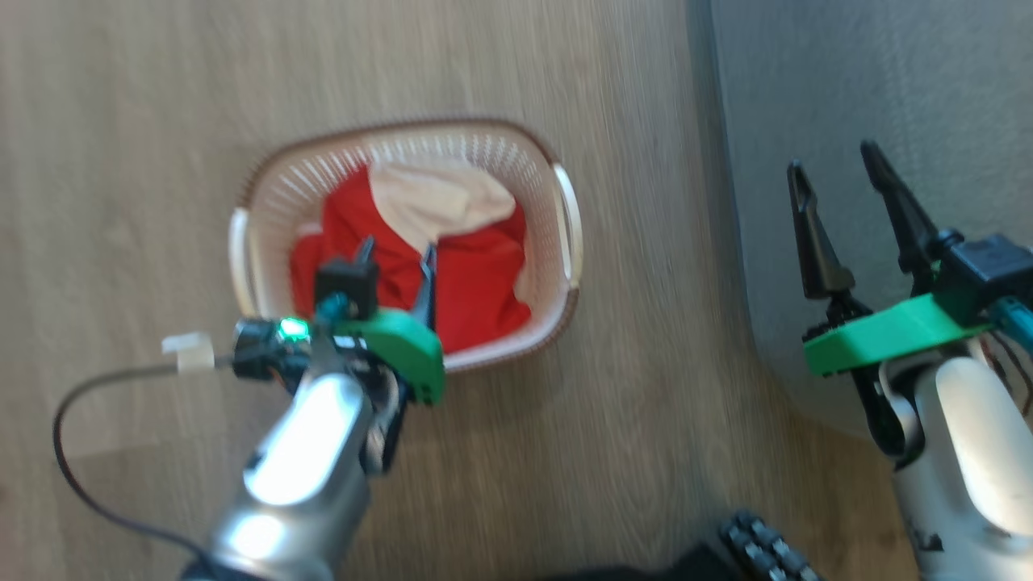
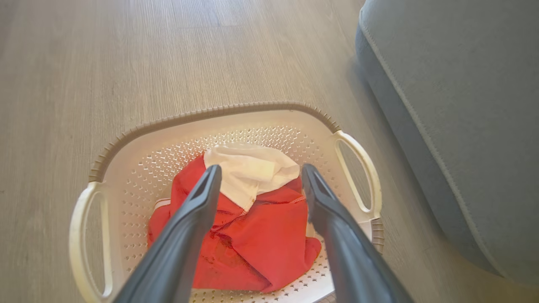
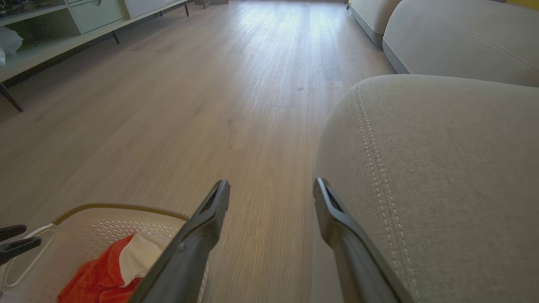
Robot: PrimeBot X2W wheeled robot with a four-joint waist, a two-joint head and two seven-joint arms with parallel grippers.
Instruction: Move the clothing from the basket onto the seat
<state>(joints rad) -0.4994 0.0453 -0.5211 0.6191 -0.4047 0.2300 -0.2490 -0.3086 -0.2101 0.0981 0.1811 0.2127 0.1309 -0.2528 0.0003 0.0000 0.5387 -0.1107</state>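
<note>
The basket (image 1: 403, 129) sits on the wood floor (image 1: 121, 121), and its long side runs left to right in the head view. The clothing (image 2: 261, 235) lies in a crumpled heap inside it (red cloth nearer the robot, the white part pointing to the basket's far wall). The left gripper (image 1: 398, 257) hangs over the heap with its two fingers spread wide, pointing down at the red cloth and holding nothing. I cannot tell if they touch it. The seat (image 1: 888, 81) is to the right of the basket, apart from it. The right gripper (image 1: 834, 161) is above the seat's edge, also spread wide and empty.
</note>
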